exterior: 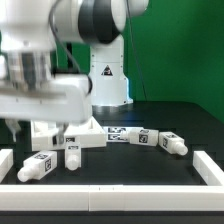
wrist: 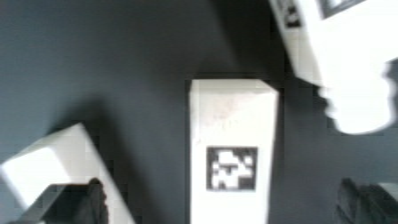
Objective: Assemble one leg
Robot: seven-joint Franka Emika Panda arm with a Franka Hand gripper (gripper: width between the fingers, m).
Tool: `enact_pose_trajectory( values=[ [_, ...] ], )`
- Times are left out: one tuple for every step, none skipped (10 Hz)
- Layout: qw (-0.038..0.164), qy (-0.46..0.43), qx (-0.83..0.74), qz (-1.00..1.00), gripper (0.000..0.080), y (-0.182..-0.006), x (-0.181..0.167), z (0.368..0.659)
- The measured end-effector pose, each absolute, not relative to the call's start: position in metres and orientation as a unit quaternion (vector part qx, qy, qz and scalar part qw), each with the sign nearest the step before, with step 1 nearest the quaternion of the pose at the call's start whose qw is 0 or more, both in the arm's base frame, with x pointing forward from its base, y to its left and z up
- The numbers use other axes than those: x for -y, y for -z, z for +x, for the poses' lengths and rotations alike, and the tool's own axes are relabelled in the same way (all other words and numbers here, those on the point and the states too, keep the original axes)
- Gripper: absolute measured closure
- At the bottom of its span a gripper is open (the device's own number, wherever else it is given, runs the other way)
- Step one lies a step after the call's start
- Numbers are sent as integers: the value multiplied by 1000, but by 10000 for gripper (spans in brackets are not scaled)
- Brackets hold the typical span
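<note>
In the wrist view a leg [wrist: 237, 120], a white stubby post with a black-and-white tag [wrist: 235, 168] on its side, lies on the dark table between my two dark fingertips [wrist: 71, 203]. My gripper [wrist: 222, 203] is open, with one jaw on each side of the leg and neither touching it. In the exterior view the fingers show below my arm's own white body. Two legs [exterior: 35, 167] [exterior: 72, 156] lie at the front on that view's left, and two more [exterior: 150, 138] [exterior: 176, 144] lie right of the middle.
The large white panel [exterior: 78, 134] lies just behind the front legs, and a big white part [wrist: 338, 60] and another white piece [wrist: 50, 162] flank the leg in the wrist view. The marker board [exterior: 120, 133] lies mid-table. A low white rail [exterior: 110, 186] borders the work area.
</note>
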State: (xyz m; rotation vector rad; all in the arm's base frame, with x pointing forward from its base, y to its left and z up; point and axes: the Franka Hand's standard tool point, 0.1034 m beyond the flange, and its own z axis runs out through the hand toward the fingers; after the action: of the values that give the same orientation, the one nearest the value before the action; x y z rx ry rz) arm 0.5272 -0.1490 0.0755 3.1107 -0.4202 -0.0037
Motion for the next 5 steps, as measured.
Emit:
enact_pose_trajectory(
  values=[
    [2,-9,106,994,151,-84,144,514],
    [3,-27,95,995,151,-95,144,506],
    [5,-57,120,991,151,-99,147,505],
    [4,-49,117,992,151,-95,146,503],
    [4,-50,117,992,151,-95,146,504]
  ],
)
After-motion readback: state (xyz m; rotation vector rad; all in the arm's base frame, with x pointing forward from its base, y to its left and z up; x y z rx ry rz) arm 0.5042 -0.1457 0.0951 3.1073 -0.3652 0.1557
